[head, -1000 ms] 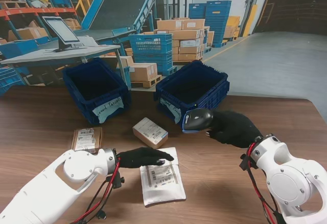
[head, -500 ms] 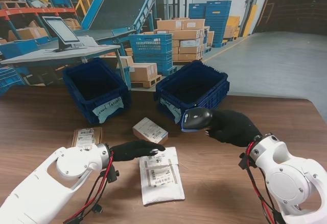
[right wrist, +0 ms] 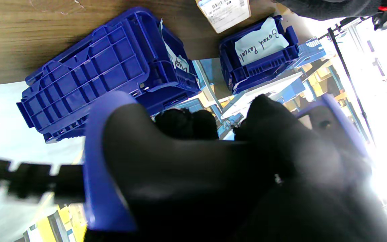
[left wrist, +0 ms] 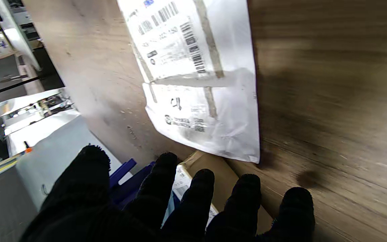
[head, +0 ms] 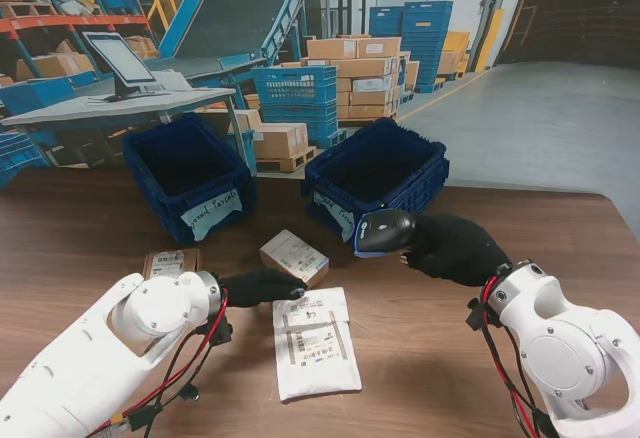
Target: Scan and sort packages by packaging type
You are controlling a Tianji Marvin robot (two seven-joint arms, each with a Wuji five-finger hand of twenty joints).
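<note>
Scanner (head: 384, 231) sits clamped in the right hand (head: 455, 249) at centre right of the frame, nose aimed left and down, presumably to read labels. The left hand (head: 262, 285), fingers apart and holding nothing, hovers by the white mailer (head: 314, 343), which lies flat at lower centre, long axis running toward the upper edge.

Your left hand (head: 262, 286), black-gloved, lay low and flat, fingers (left wrist: 166, 178) apart, holding nothing. Your right hand (head: 456, 249) was clenched around the black-and-blue handheld barcode scanner (head: 384, 232), white forearm raised.
</note>
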